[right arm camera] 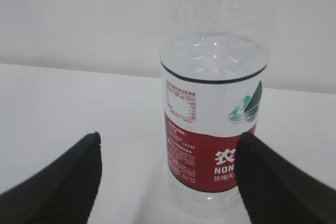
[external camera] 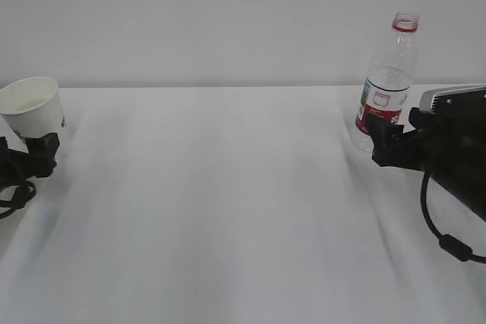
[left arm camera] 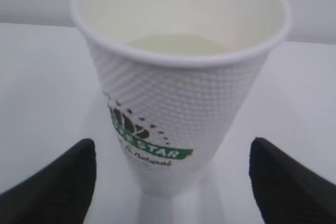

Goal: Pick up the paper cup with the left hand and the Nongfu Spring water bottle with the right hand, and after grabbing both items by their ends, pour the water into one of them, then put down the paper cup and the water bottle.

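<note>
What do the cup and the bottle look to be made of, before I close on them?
The paper cup: looks like paper, matte white with a dimpled embossed wall, rolled rim and printed green logo. The Nongfu Spring water bottle: looks like thin clear plastic, glossy and see-through, water line showing, wrapped in a smooth printed red-and-white label.

Both arms are finished in matte black. The left hand is seen as a blocky black gripper with a looped black cable trailing behind it. The right hand is built alike — a light grey plate is mounted on top, and a black cable with a cylindrical bead is hung below.
</note>
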Motion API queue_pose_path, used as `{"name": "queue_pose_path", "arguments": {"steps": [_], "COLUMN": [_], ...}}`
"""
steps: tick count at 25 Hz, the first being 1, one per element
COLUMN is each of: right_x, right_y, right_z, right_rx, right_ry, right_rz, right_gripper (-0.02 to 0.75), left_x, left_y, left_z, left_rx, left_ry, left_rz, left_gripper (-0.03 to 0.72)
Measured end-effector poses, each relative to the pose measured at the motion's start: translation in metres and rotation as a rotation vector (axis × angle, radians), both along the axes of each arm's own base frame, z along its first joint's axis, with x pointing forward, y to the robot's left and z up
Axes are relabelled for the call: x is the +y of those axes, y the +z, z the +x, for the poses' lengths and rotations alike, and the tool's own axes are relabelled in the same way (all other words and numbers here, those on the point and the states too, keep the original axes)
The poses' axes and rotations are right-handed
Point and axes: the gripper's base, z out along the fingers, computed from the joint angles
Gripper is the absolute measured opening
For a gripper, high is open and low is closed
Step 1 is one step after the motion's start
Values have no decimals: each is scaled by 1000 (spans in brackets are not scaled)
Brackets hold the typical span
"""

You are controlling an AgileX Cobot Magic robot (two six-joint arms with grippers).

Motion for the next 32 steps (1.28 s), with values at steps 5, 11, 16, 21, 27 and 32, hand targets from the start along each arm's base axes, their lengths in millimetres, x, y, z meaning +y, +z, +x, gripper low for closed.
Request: {"name": "queue_pose_path", "arguments": {"steps": [5, 11, 16, 21, 27, 32], "right_x": [-1, -1, -2, -3, -4, -6], "right_y": [6, 21, 32, 51, 74, 98], "right_z": [-8, -14, -22, -29, -36, -45], "right_rx": [-3, -40, -66, -104, -131, -156], "right_ry": [-2, 0, 2, 1, -3, -9], "right_rz": [12, 16, 20, 20, 13, 7], "right_gripper": [594, 594, 594, 594, 594, 594], "left_x": [0, 0, -1, -1, -1, -2], "left_y": [12, 22, 38, 66, 101, 126], "left_z": [-9, -17, -28, -32, -39, -48], "left_rx": [-18, -34, -69, -162, -246, -279], "left_ry": [-5, -5, -7, -7, -15, -33], "left_rz": [1, 0, 0, -2, 0, 8], "left_gripper": [666, 657, 652, 648, 638, 633]}}
